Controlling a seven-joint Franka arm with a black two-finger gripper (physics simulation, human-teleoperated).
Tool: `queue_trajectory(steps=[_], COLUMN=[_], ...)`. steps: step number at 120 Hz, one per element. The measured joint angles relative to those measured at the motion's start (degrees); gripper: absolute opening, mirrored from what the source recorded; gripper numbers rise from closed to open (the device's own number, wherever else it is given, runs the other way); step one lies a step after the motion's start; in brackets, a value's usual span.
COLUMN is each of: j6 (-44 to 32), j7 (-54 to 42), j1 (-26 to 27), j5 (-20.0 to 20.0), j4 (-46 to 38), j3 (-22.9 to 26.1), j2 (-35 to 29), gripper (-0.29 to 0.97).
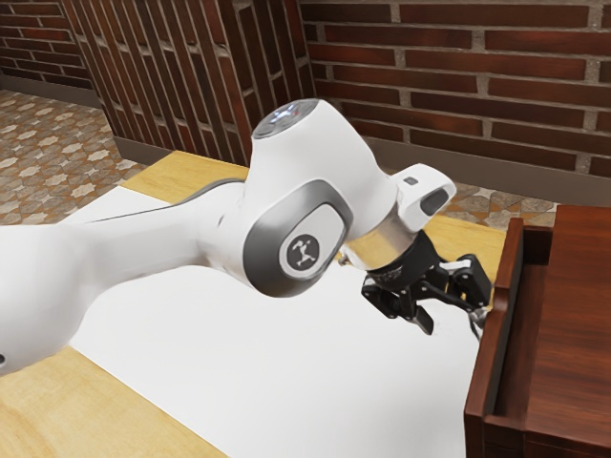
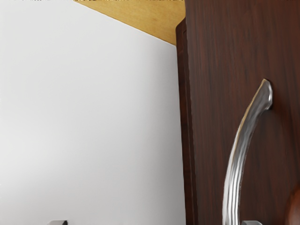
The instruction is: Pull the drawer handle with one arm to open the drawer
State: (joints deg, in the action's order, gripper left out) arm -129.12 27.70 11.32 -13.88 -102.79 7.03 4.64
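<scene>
**Item: Franka arm at drawer front, brick-walled room**

Room, exterior view's left: patterned tile floor [image 1: 48,153], beige and brown. Beside it is a wall panel of upright red bricks [image 1: 172,76], which meets a rear wall of level brick courses [image 1: 477,76] with a pale skirting along its foot.

Surface: a light wooden table [image 1: 57,420], bare at its near and far edges. Most of its top lies under a plain white sheet [image 1: 286,382], flat and unmarked. In the wrist view the sheet runs right up to the edge of the drawer front, with a wedge of bare wood beyond it.

Arm: white Franka arm [image 1: 191,248] with grey joint caps. It enters from the exterior view's left and reaches low across the sheet toward the right.

Tool: black two-finger gripper [image 1: 453,303], level with the drawer front. Its jaws are spread wide and grasp nothing. In the wrist view the grey fingertips [image 2: 57,222] stand far apart, with the handle between them, just beside one tip and well clear of the other.

Task's thing, exterior view's right: a dark wood drawer [image 1: 496,324] at the table's right end, front panel upright. A curved metal handle [image 2: 243,140] is fixed to that panel. Behind it is the cabinet top [image 1: 582,315], of the same dark wood. How far the drawer stands out cannot be told.
</scene>
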Motion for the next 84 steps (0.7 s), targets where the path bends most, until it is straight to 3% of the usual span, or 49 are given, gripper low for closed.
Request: queue_trajectory(steps=[84], j6=[0.05], j7=[0.66], j1=[-2.95], j5=[1.05], j4=[-4.08], j3=[-0.14], j2=[-3.5], gripper=[0.43])
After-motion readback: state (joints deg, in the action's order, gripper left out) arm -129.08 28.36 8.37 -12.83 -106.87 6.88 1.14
